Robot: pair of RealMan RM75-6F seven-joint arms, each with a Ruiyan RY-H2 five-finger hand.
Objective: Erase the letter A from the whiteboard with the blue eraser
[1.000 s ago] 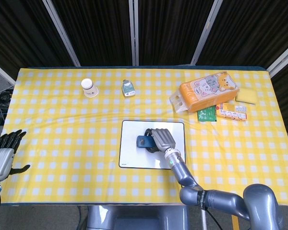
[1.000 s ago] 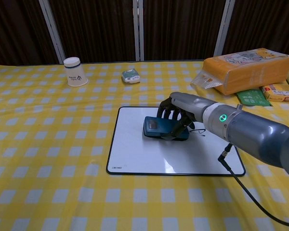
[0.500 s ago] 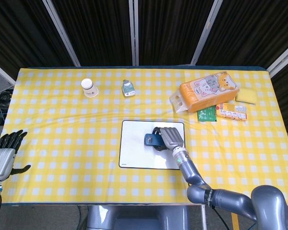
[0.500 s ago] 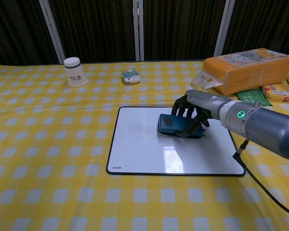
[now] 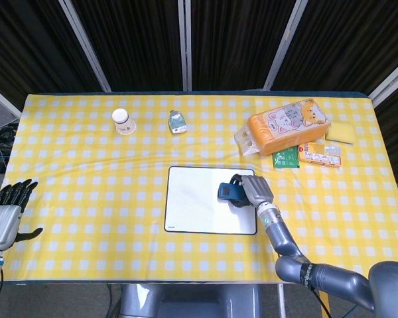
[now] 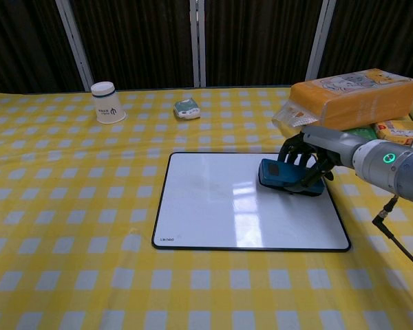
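My right hand (image 6: 304, 162) grips the small blue block eraser (image 6: 282, 174) from above, fingers (image 5: 255, 188) wrapping its sides, flat near the white rectangular whiteboard's (image 6: 213, 206) right edge; judged light, rigid, easily slid.

Our right hand (image 6: 304, 165) has dark, near-black fingers (image 6: 294, 152) and a silver-grey plated back, seen best from the head camera. Behind it our right forearm (image 6: 392, 168) is a smooth, rounded grey metal tube carrying a small green lit ring marking (image 6: 388, 157). A thin black cable (image 6: 399, 240) trails from the underside of that forearm. Our left hand (image 5: 1, 222) matches it: a silver-grey ribbed back, black fingers (image 5: 14, 193), and a blue-trimmed wrist below.
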